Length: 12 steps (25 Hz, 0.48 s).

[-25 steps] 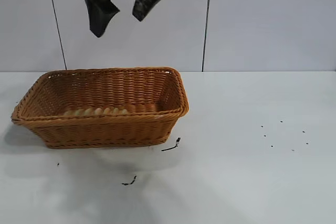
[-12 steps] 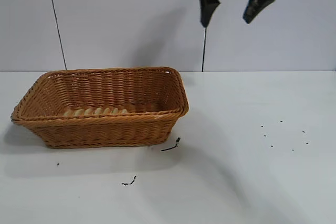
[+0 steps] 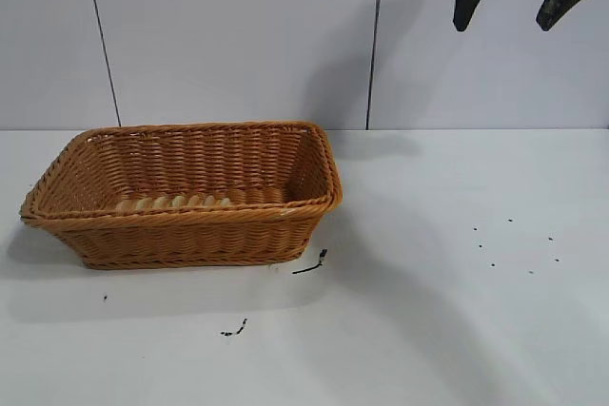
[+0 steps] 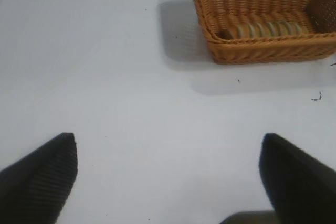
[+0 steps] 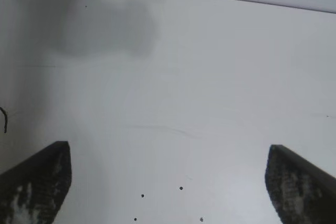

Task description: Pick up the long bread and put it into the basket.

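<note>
The long bread (image 3: 171, 203) lies inside the wicker basket (image 3: 190, 240), along its near wall, with only its ridged top showing over the rim. The basket stands on the white table at the left. My right gripper (image 3: 502, 24) hangs high at the upper right, well away from the basket, open and empty. Its wrist view shows its spread fingers (image 5: 167, 148) over bare table. My left gripper (image 4: 167, 140) is out of the exterior view. Its wrist view shows it open and empty above the table, with the basket (image 4: 262, 53) and bread (image 4: 268, 29) far off.
A black scrap (image 3: 310, 265) lies by the basket's near right corner and another scrap (image 3: 235, 330) nearer the front. Small black specks (image 3: 514, 244) dot the table at the right, under the right gripper. A white panelled wall stands behind.
My right gripper has swung from above the basket's middle across to the upper right, open and empty throughout. The bread and the basket have not moved.
</note>
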Tool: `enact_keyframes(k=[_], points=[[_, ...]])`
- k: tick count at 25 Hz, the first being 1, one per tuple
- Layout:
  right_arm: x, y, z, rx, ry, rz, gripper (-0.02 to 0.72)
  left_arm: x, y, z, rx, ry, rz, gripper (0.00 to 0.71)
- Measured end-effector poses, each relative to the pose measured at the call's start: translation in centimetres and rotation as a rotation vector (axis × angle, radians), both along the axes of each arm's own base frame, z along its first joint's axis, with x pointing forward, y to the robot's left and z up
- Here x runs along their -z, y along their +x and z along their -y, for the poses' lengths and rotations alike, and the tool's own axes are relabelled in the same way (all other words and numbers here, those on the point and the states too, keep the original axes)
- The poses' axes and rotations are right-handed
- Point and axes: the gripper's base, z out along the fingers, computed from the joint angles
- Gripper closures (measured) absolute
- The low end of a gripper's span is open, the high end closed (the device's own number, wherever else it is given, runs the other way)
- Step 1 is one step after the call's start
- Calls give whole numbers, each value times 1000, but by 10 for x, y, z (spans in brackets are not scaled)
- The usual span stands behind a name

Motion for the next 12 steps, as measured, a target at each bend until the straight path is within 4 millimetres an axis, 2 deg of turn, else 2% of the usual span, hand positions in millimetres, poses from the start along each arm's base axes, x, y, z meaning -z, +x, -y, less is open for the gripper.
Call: enact_keyframes(k=[3, 7, 12], points=[[-10, -27, 2, 2, -1, -24, 14, 0, 0, 0, 0, 0, 0, 17], [-18, -76, 5, 2, -4, -70, 14, 0, 0, 0, 0, 0, 0, 17], [-11, -148, 10, 3, -8, -145, 13, 0, 0, 0, 0, 0, 0, 17]])
